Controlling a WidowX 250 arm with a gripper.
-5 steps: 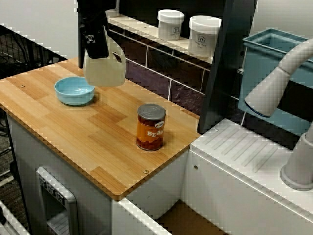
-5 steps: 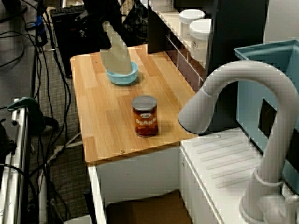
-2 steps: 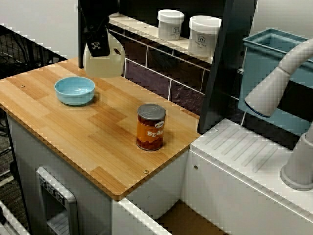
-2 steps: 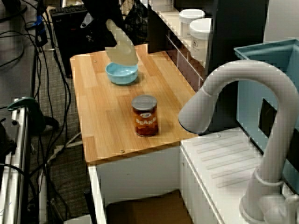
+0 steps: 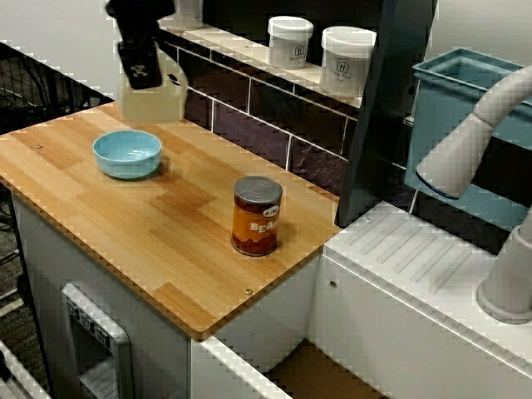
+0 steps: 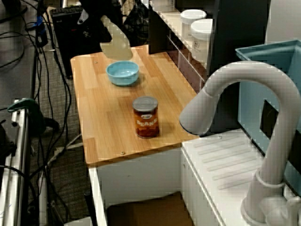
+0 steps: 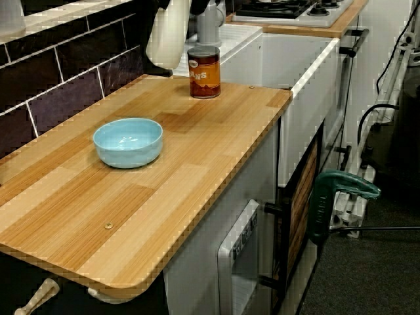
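The gripper (image 5: 141,71) is clenched on a pale plastic jug (image 5: 156,100) and holds it in the air over the wooden counter (image 5: 170,249).

In the view across the counter, the fingers grasp the jug at its upper part, next to the handle, and the body of the jug hangs under them, free from the wood and well out from the tiled wall (image 5: 249,125). Its long axis is close to vertical; in the view from the sink end the jug (image 6: 115,44) leans a little, with its top toward the black arm (image 5: 143,15) that comes down from above. The blue bowl (image 5: 126,154) stands lower and more to the tiled wall, apart from the jug. The can of beans (image 5: 257,214) is well apart, toward the sink.
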